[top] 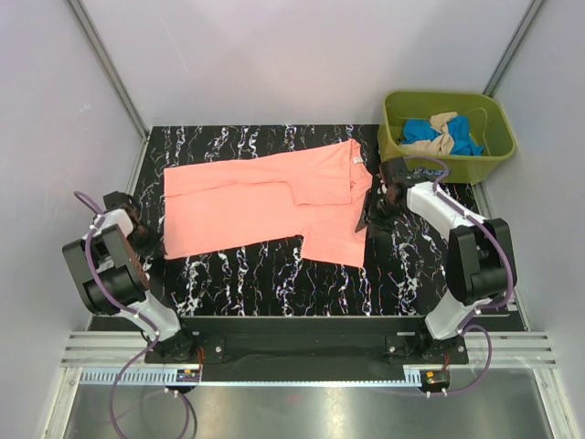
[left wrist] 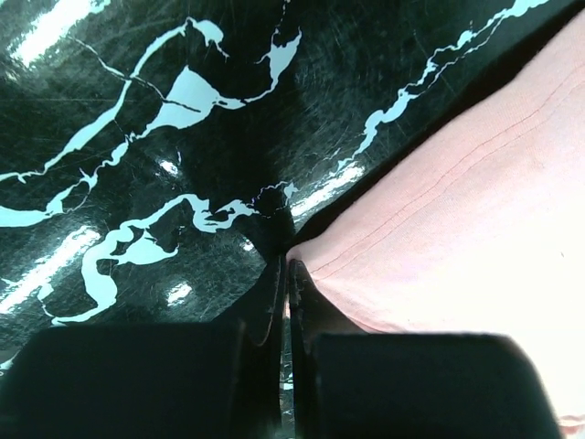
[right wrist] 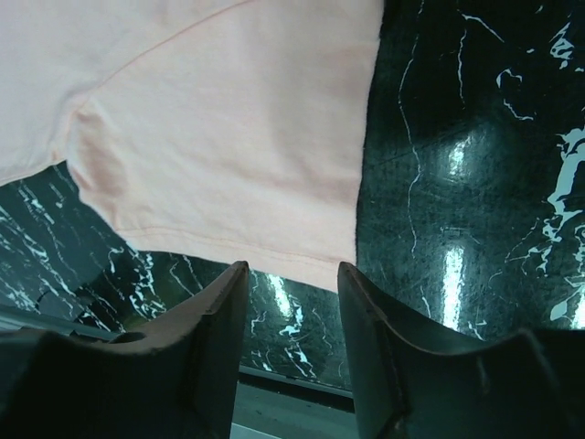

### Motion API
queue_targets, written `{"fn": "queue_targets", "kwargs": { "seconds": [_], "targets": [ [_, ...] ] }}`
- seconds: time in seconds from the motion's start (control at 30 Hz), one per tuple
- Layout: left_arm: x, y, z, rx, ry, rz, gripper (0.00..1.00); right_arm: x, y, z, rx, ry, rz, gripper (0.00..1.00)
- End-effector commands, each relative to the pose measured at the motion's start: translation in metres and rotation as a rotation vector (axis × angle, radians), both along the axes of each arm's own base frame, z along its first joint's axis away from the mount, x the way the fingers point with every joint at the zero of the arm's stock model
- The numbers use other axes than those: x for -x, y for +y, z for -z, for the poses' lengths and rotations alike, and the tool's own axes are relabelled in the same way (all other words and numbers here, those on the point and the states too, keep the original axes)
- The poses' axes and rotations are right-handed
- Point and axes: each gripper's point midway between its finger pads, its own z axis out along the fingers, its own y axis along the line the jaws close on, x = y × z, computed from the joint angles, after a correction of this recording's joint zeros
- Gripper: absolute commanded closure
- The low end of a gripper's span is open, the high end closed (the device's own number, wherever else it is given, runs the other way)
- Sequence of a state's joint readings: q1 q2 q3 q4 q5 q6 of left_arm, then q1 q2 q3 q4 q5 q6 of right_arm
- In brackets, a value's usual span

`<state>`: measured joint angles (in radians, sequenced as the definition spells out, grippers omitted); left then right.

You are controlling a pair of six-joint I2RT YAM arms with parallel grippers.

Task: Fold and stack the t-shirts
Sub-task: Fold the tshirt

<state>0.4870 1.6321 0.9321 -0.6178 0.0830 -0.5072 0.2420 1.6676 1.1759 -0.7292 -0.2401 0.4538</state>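
Observation:
A salmon-pink t-shirt (top: 256, 197) lies spread on the black marble table (top: 274, 274), one part folded over its middle. My left gripper (top: 146, 240) sits at the shirt's near-left corner. In the left wrist view the jaws (left wrist: 287, 265) are pressed together on that corner of the pink cloth (left wrist: 457, 229). My right gripper (top: 370, 208) is at the shirt's right edge, by the sleeve. In the right wrist view it (right wrist: 291, 274) is open and empty, with the sleeve hem (right wrist: 228, 137) just past the fingertips. A blue t-shirt (top: 420, 133) and a beige t-shirt (top: 445, 123) lie crumpled in the tub.
An olive-green plastic tub (top: 494, 151) stands at the back right corner, just behind the right arm. Grey walls enclose the table on three sides. Bare marble shows in front of the shirt.

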Motion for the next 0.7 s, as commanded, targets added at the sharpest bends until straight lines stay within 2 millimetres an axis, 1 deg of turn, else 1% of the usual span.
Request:
{"fn": "queue_targets", "kwargs": {
  "seconds": [0.0, 0.13, 0.17, 0.23, 0.43, 0.6, 0.67],
  "targets": [
    [-0.019, 0.014, -0.028, -0.061, -0.108, 0.029, 1.00, -0.005, -0.004, 0.014, 0.028, 0.013, 0.036, 0.50],
    [-0.021, 0.011, -0.035, -0.056, -0.135, 0.041, 1.00, 0.002, -0.003, 0.028, 0.018, 0.048, 0.048, 0.52],
    [-0.020, 0.009, -0.034, -0.047, -0.135, 0.041, 1.00, 0.002, -0.008, 0.030, 0.045, 0.043, 0.054, 0.52],
    [-0.020, 0.005, -0.034, -0.033, -0.144, 0.044, 1.00, 0.001, -0.011, 0.033, 0.052, 0.027, 0.045, 0.52],
    [-0.016, 0.002, -0.032, -0.021, -0.138, 0.042, 1.00, 0.004, -0.016, 0.045, 0.041, 0.057, 0.049, 0.47],
    [-0.016, 0.001, -0.031, -0.016, -0.134, 0.033, 1.00, 0.006, -0.018, 0.052, 0.034, 0.062, 0.053, 0.48],
    [-0.016, 0.002, -0.031, -0.015, -0.136, 0.030, 1.00, 0.010, -0.017, 0.057, 0.029, 0.078, 0.048, 0.50]
  ]
}}
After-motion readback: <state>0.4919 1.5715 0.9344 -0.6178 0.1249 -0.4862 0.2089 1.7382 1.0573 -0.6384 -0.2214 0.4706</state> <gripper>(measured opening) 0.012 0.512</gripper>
